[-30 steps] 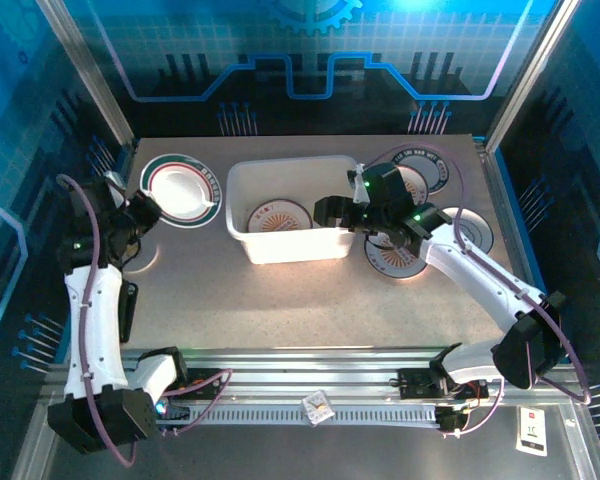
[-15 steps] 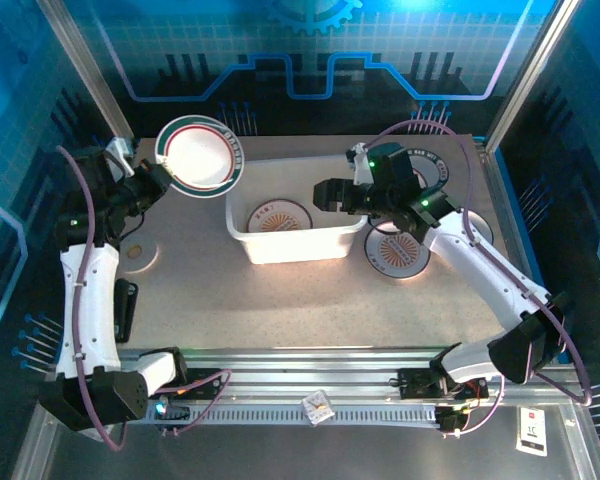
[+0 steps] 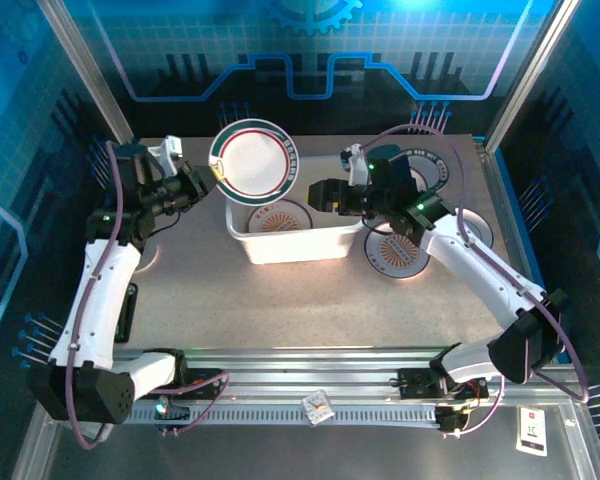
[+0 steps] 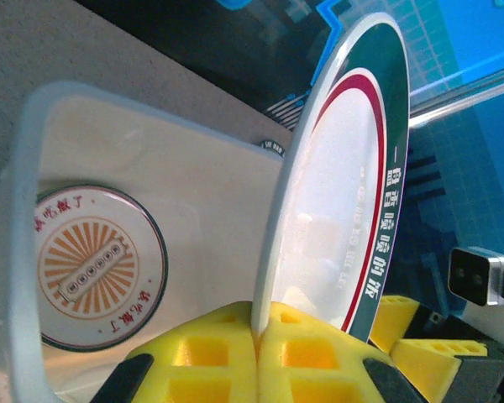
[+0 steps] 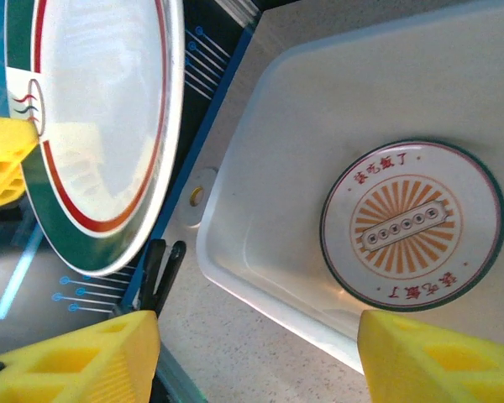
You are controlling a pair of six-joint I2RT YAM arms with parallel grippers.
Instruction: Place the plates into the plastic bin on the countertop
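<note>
The left gripper [image 3: 208, 176] pinches the rim of a green-edged plate [image 3: 255, 160], tilted on edge over the plastic bin [image 3: 290, 247] (ready, it seems, to be passed to the right gripper). At right, the right gripper [image 3: 322, 195] hovers over the bin's right end, jaws apart and empty, with more plates [image 3: 395, 255] waiting on the countertop [image 3: 310, 300].

Round ceramic plate [image 3: 253, 160] above the white translucent plastic bin [image 3: 295, 246] — green rim, red ring, white centre; plate inside [image 3: 280, 218] — orange sunburst.
</note>
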